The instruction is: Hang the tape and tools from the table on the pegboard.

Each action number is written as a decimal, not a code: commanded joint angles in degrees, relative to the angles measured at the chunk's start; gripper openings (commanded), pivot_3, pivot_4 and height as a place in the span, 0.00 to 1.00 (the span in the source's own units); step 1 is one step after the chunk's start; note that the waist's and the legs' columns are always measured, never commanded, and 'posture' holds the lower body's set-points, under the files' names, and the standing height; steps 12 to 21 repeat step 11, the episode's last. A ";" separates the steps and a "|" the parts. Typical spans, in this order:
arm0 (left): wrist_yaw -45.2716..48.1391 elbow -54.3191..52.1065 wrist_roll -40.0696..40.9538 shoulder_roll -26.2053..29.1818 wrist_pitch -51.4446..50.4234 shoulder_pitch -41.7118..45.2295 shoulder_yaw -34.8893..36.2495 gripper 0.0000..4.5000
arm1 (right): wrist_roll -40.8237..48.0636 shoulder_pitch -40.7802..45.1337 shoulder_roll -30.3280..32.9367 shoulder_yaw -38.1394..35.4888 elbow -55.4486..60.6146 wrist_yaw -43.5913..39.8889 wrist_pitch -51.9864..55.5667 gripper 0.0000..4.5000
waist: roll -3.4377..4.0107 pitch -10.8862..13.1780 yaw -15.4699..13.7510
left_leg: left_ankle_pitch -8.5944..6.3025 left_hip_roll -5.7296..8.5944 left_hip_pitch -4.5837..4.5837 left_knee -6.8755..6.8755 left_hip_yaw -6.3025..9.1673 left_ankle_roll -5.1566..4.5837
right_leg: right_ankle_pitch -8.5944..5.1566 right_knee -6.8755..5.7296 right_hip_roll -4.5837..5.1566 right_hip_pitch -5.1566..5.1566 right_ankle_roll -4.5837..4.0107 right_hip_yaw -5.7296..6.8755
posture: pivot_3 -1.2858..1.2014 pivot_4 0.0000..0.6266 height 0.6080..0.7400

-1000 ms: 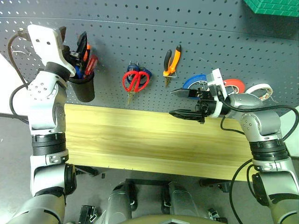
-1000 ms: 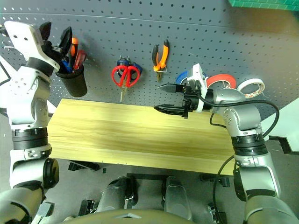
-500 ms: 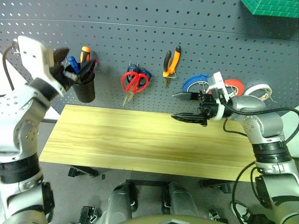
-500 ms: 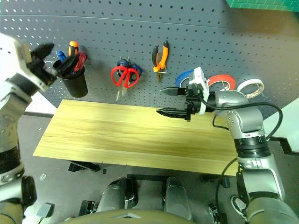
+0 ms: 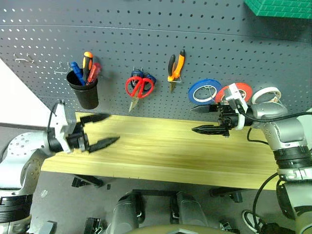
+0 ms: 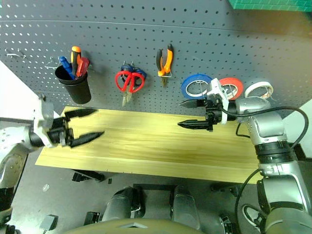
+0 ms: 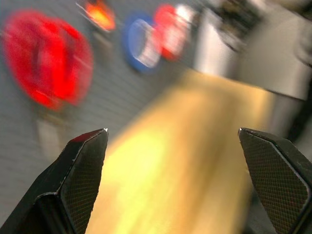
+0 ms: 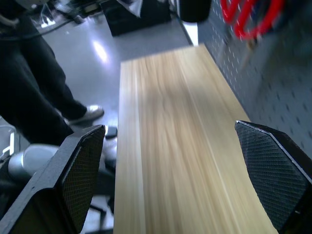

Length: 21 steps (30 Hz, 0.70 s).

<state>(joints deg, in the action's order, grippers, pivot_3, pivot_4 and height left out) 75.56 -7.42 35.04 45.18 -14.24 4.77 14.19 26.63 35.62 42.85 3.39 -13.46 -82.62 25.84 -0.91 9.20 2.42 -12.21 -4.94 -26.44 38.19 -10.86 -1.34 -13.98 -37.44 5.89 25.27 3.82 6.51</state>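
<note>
On the pegboard [image 5: 146,39] hang the white tape [image 5: 266,94], red-looped scissors [image 5: 139,87] and orange-and-black pliers [image 5: 175,67]. The orange-and-black screwdriver [image 5: 87,62] stands in a black cup [image 5: 87,95] on the board. My left gripper [image 5: 113,127] is open with nothing between its fingers, well above the left end of the table [image 5: 165,151] and pointing right. My right gripper [image 5: 194,119] is open and holds nothing. It points left above the table's right part, just in front of the blue and red rolls.
A blue roll [image 5: 204,91] and a red roll [image 5: 242,89] hang beside the tape. Blue-looped scissors hang behind the red ones, and blue and red screwdrivers share the cup. A green crate [image 5: 280,7] sits at the top right. A person's legs [image 8: 29,87] stand beyond the table's end.
My left gripper has come away from the black cup, dropped to a height well above the table's left end and turned to point right. The right gripper has drifted slightly right.
</note>
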 commanded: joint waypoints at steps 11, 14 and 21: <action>4.14 4.61 -2.08 -1.54 8.54 -0.38 -0.76 0.99 | -2.92 0.44 -2.19 -0.43 -3.39 -1.27 -5.17 1.00 | 0.08 -0.05 0.07 | 0.00 -0.01 0.00 0.00 0.10 -0.04 | -0.01 -0.04 0.04 0.02 -0.01 -0.05 | 0.51 0.16 0.95; 4.14 4.61 -2.08 -1.54 8.54 -0.38 -0.76 0.99 | -2.92 0.44 -2.19 -0.43 -3.39 -1.27 -5.17 1.00 | 0.08 -0.05 0.07 | 0.00 -0.01 0.00 0.00 0.10 -0.04 | -0.01 -0.04 0.04 0.02 -0.01 -0.05 | 0.51 0.16 0.95; 4.14 4.61 -2.08 -1.54 8.54 -0.38 -0.76 0.99 | -2.92 0.44 -2.19 -0.43 -3.39 -1.27 -5.17 1.00 | 0.08 -0.05 0.07 | 0.00 -0.01 0.00 0.00 0.10 -0.04 | -0.01 -0.04 0.04 0.02 -0.01 -0.05 | 0.51 0.16 0.95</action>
